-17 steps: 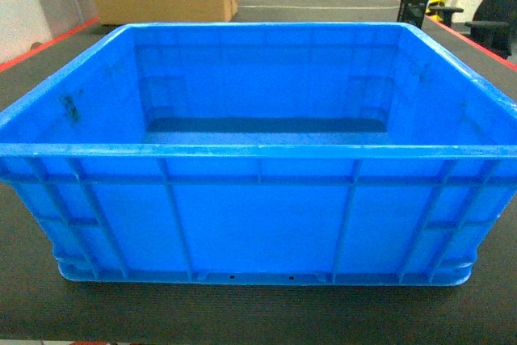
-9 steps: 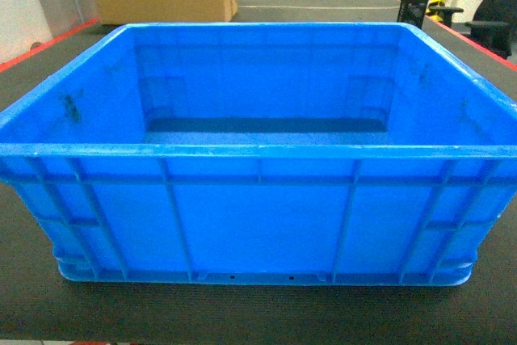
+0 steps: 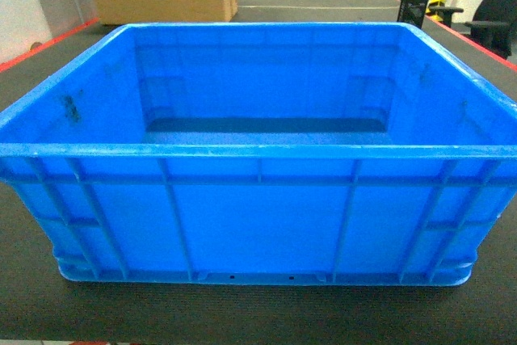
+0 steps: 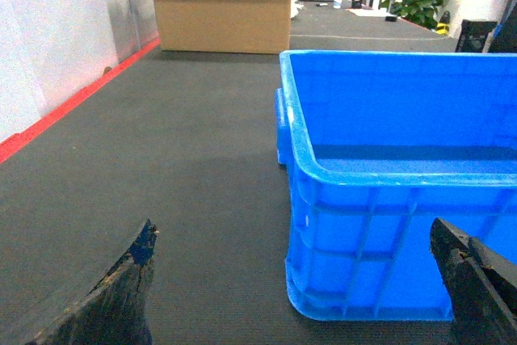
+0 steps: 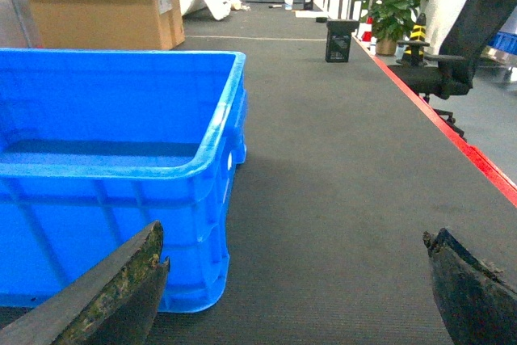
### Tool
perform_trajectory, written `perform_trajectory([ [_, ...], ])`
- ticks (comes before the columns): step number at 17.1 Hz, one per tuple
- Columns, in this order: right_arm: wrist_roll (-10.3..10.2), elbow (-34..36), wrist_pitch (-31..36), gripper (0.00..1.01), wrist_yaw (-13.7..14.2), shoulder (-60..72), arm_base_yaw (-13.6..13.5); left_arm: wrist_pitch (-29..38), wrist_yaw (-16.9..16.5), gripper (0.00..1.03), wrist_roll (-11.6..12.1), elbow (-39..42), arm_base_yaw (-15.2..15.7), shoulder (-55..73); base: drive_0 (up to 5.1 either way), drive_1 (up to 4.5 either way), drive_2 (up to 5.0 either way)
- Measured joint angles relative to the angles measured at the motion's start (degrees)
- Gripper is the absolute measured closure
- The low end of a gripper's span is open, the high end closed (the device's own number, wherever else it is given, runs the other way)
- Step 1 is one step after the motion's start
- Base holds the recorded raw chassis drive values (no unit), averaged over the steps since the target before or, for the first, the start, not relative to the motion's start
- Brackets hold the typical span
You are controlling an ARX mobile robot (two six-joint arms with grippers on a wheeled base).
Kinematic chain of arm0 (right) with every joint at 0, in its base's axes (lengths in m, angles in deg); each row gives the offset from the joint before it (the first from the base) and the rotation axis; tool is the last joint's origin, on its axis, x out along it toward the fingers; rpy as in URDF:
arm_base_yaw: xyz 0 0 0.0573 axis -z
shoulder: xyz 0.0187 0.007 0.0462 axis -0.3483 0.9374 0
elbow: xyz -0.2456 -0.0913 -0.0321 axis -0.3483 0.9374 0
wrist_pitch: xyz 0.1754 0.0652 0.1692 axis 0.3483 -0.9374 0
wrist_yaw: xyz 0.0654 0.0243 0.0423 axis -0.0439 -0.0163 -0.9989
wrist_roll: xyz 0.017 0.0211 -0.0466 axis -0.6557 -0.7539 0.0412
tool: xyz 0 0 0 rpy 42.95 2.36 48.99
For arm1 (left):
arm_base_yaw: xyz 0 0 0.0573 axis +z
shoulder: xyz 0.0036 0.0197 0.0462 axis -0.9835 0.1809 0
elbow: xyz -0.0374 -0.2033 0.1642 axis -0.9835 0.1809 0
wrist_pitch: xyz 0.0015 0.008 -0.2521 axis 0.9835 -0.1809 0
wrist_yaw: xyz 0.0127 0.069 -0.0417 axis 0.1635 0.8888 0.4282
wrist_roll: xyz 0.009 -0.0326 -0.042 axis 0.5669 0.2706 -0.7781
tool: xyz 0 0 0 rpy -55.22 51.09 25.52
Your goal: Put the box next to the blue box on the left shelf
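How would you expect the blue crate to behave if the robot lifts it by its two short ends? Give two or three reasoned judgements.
The crate probably stays stiff: ribs and a thick rim run round its walls. It looks empty, so likely light for its size. Its glossy plastic may slip between the fingers, and both grippers are open near its corners, left and right.

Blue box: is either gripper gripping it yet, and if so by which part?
Nothing is held. The left gripper and right gripper are both open, fingers spread at the box's near corners without touching it.
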Motion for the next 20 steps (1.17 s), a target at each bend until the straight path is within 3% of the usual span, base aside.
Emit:
perform_trajectory([
  [3,0.0,0.0,0.0,0.03,0.0,0.0,0.0,0.0,0.0,0.05,0.0,0.0,0.0,0.0,0.0,0.0,0.0],
  [4,-0.7,-0.8,-3.5,0.03,2.0,0.8,-0.7,-4.5,4.3,0.05,0.0,-1.1,-1.5,0.9,0.0,0.0,0.0],
  [5,-3.1,-5.0,-12.4,0.03,9.7,8.2,-3.6,-9.7,13.7,0.05,-0.2,-4.0,-6.2,7.0,0.0,0.0,0.0],
  [7,-5.7,-8.0,-8.9,0.03,11.7,16.9,-3.5,-3.5,19.1,0.05,-0.8,-6.2,-7.0,14.5,0.0,0.0,0.0],
  [10,-6.1,-19.8,4.0,0.03,6.8,34.2,-1.4,12.2,15.9,0.05,-1.1,-17.8,-3.0,33.3,0.0,0.0,0.0],
  [11,-5.9,-25.6,5.2,0.03,5.1,41.5,-1.4,14.5,14.3,0.05,-1.6,-23.6,-2.2,41.5,0.0,0.0,0.0],
  [13,-5.6,-37.9,3.0,0.03,2.6,56.6,-1.9,11.8,10.0,0.05,-4.1,-36.7,-2.4,58.4,0.0,0.0,0.0],
  [15,-6.1,-49.8,-1.2,0.03,1.0,70.5,-3.1,7.5,8.8,0.05,-7.8,-48.3,-3.1,73.3,0.0,0.0,0.0],
  [18,-6.9,-63.0,-6.6,0.03,0.7,87.5,-6.1,3.0,9.4,0.05,-9.0,-60.5,-5.6,88.0,0.0,0.0,0.0],
  [20,-7.1,-65.8,-8.9,0.03,1.0,94.8,-7.6,0.2,9.3,0.05,-9.1,-63.5,-6.5,94.1,0.0,0.0,0.0],
])
